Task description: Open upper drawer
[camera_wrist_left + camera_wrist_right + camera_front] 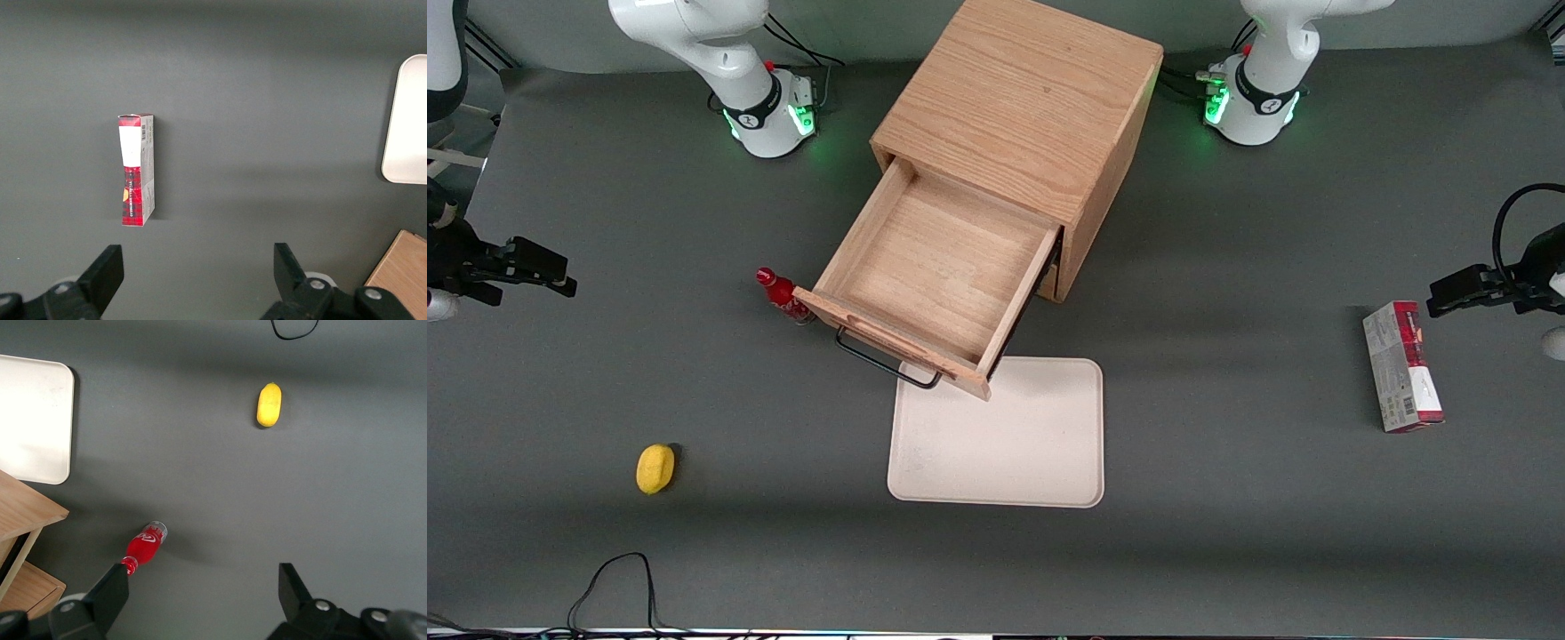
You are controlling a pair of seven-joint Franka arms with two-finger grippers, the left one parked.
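The upper drawer (947, 267) of the oak box cabinet (1018, 98) stands pulled far out, its plain wooden inside bare. Its thin black wire handle (885, 363) faces the front camera and hangs over the edge of a white tray (1000, 436). The bottom drawer is hidden beneath it. My gripper (560, 274) hovers well away from the cabinet, toward the working arm's end of the table. It is open and holds nothing. In the right wrist view the gripper (203, 593) hangs over bare mat, with a corner of the upper drawer (27, 507) in sight.
A small red bottle (783, 298) (145, 547) stands on the mat beside the drawer front. A yellow lemon (655, 468) (269, 405) lies nearer the front camera. A red and grey carton (1402, 366) (135, 170) lies toward the parked arm's end.
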